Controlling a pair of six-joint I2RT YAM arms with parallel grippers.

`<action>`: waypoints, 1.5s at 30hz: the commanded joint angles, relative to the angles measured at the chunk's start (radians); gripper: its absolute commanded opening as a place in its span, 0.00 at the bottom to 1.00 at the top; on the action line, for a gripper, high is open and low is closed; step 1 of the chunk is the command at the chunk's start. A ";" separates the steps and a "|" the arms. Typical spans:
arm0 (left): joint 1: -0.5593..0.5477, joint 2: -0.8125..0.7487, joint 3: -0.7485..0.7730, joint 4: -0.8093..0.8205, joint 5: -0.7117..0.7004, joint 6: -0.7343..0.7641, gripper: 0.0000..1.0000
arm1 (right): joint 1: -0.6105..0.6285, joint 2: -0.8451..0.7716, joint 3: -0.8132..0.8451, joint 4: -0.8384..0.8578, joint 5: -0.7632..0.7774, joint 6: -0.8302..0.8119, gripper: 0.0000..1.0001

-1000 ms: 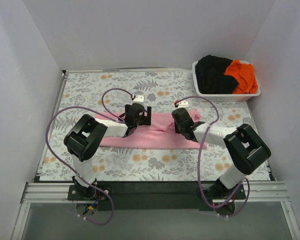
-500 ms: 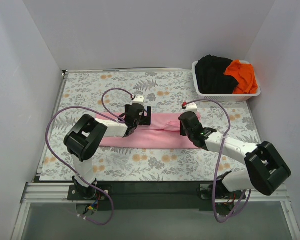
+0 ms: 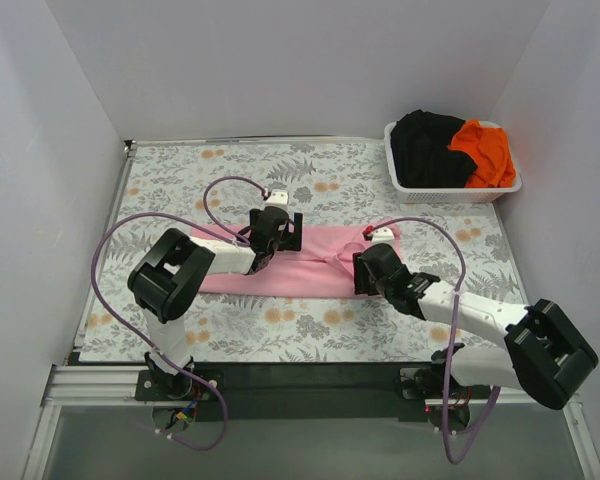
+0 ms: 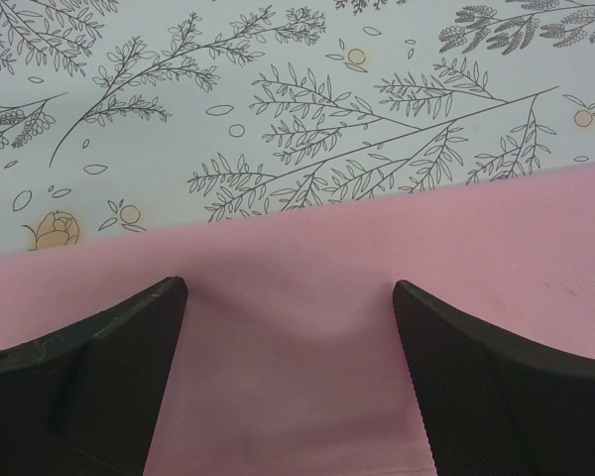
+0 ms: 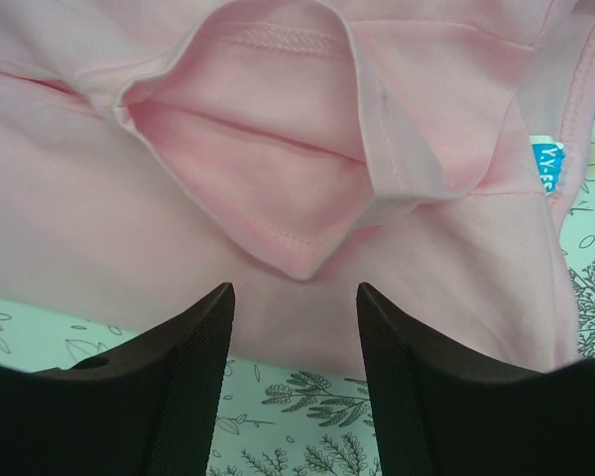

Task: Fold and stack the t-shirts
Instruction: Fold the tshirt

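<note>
**Floral-print bench (image 3: 180, 170): light pink soft cloth t-shirt (image 3: 310, 265) laid out**

Shirt lies mid-bench as a long folded band. Left hand (image 4: 290, 288) spread wide at shirt's far edge, nothing pinched. Right hand (image 5: 293, 297) w/ fingers apart, gripping nothing, at near edge by a loose sleeve fold. Black t-shirt (image 3: 430, 145) & bright orange t-shirt (image 3: 485, 150) heaped in white plastic lattice basket (image 3: 450, 190), far right corner.

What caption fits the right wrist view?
Open right fingers poised at the near edge of the pink t-shirt, hemmed flap ahead, floral tablecloth below.
</note>
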 commanded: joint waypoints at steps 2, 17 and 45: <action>-0.002 -0.005 -0.006 -0.052 -0.023 0.010 0.79 | 0.007 -0.096 0.050 -0.003 0.006 -0.005 0.49; -0.002 0.000 -0.004 -0.063 -0.032 0.016 0.79 | -0.007 0.220 0.381 0.048 0.044 -0.093 0.56; -0.002 0.026 -0.003 -0.065 -0.035 0.025 0.80 | -0.105 0.274 0.320 0.064 0.049 -0.191 0.55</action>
